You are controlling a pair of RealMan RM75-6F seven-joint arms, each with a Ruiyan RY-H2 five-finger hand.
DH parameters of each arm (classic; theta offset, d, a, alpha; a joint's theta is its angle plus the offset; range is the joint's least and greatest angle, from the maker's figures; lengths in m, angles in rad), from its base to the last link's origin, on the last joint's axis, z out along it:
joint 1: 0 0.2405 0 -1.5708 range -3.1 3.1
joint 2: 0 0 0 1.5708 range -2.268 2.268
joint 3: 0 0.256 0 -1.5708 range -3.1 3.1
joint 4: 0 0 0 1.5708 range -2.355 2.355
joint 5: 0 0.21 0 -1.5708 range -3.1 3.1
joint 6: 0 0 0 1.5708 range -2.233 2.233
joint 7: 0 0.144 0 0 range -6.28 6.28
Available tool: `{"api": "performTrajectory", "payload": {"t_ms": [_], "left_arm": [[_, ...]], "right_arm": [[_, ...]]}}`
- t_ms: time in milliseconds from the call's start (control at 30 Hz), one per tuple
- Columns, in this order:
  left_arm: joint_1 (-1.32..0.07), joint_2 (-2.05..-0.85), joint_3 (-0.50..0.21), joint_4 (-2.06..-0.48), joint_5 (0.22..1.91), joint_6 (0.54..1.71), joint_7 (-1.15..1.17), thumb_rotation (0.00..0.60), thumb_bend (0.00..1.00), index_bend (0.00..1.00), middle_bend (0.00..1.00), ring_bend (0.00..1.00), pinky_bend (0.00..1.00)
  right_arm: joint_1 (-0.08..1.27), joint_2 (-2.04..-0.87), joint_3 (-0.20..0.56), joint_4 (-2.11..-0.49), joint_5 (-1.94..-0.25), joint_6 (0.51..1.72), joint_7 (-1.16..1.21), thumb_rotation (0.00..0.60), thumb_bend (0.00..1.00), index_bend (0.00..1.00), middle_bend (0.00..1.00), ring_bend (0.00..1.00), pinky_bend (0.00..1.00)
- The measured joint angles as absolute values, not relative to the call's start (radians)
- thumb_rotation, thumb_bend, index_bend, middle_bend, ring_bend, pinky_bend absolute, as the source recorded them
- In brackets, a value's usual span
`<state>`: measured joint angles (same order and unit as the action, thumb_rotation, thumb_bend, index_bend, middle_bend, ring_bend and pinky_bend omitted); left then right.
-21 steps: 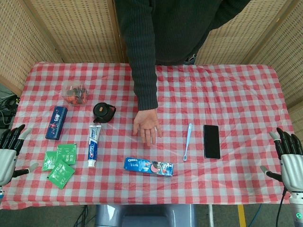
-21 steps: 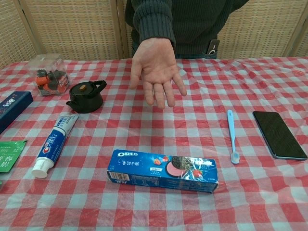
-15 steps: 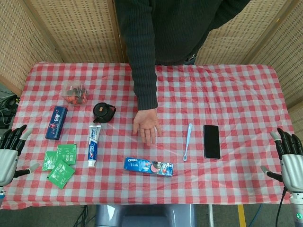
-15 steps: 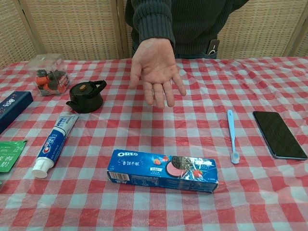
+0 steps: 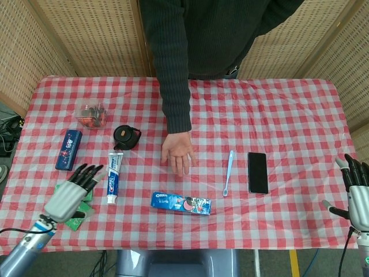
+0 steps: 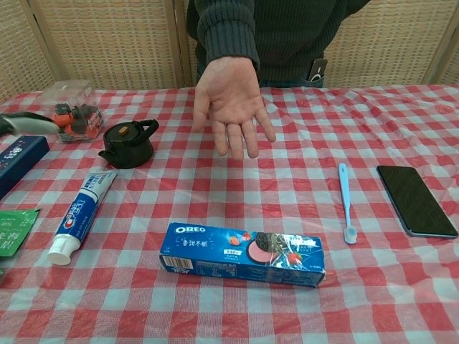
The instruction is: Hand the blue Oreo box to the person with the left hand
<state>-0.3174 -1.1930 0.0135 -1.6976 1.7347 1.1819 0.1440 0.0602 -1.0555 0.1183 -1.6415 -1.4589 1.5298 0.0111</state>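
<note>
Blue Oreo box point(image 5: 181, 203): flat at the near table edge, long axis left to right, below the person's open palm point(image 5: 177, 153). Left hand point(image 5: 70, 193): fingers spread, empty, over the green packets point(image 5: 85, 183), left of the box, nearer than the right hand point(image 5: 358, 193), likewise empty.

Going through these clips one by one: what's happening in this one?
A person holds an open palm over the table, waiting. The Oreo box lies untouched near the front edge. The left hand is over the green packets beside the toothpaste, fingers spread and empty, not yet at the box. The right hand waits at the table's far right edge, also empty.
</note>
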Motion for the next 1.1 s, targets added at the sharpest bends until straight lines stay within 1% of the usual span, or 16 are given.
{"api": "performTrajectory", "payload": {"t_ms": [100,233,333,533,733,800,833,900,967,1000,1100], "left_arm": [[-0.406,-1.257,0.004,-1.697,1.737,1.048,0.158,0.6,0.0,0.01,0.0,0.0,0.0],[-0.528,-1.343,-0.029,-1.698,1.691,0.867,0.172,0.6,0.0,0.02,0.0,0.0,0.01],[-0.599,-1.401,-0.067,-1.696,1.625,0.78,0.194,0.6,0.0,0.02,0.0,0.0,0.01],[-0.718,-1.524,-0.142,-1.663,1.469,0.667,0.276,0.6,0.0,0.03,0.0,0.0,0.02],[-0.791,-1.601,-0.176,-1.606,1.362,0.618,0.355,0.6,0.0,0.04,0.0,0.01,0.06],[-0.81,-1.622,-0.18,-1.588,1.325,0.608,0.376,0.6,0.0,0.05,0.0,0.05,0.1],[-0.824,-1.635,-0.183,-1.575,1.298,0.602,0.39,0.6,0.0,0.07,0.02,0.09,0.14],[-0.847,-1.661,-0.187,-1.551,1.258,0.597,0.41,0.6,0.0,0.13,0.08,0.17,0.23],[-0.87,-1.69,-0.189,-1.521,1.221,0.595,0.428,0.6,0.0,0.21,0.16,0.24,0.3],[-0.879,-1.7,-0.19,-1.511,1.21,0.596,0.434,0.6,0.0,0.24,0.18,0.27,0.32],[-0.894,-1.718,-0.184,-1.489,1.191,0.604,0.438,0.6,0.0,0.4,0.33,0.4,0.44]], "right_arm": [[0.063,-1.058,0.126,-1.629,-1.434,1.518,0.009,0.6,0.0,0.06,0.0,0.0,0.0],[0.069,-1.063,0.134,-1.609,-1.402,1.495,0.007,0.6,0.0,0.06,0.0,0.0,0.0],[0.074,-1.068,0.14,-1.597,-1.378,1.48,0.002,0.6,0.0,0.06,0.0,0.0,0.0],[0.081,-1.077,0.151,-1.584,-1.349,1.462,-0.011,0.6,0.0,0.06,0.0,0.0,0.0],[0.082,-1.081,0.156,-1.576,-1.329,1.455,-0.019,0.6,0.0,0.06,0.0,0.0,0.0],[0.084,-1.083,0.157,-1.573,-1.323,1.451,-0.025,0.6,0.0,0.06,0.0,0.0,0.0],[0.084,-1.084,0.158,-1.571,-1.321,1.449,-0.028,0.6,0.0,0.06,0.0,0.0,0.0],[0.087,-1.088,0.158,-1.566,-1.314,1.442,-0.034,0.6,0.0,0.06,0.0,0.0,0.0],[0.089,-1.091,0.159,-1.562,-1.31,1.438,-0.038,0.6,0.0,0.06,0.0,0.0,0.0],[0.089,-1.093,0.159,-1.561,-1.308,1.437,-0.04,0.6,0.0,0.06,0.0,0.0,0.0],[0.092,-1.097,0.16,-1.557,-1.304,1.432,-0.043,0.6,0.0,0.06,0.0,0.0,0.0]]}}
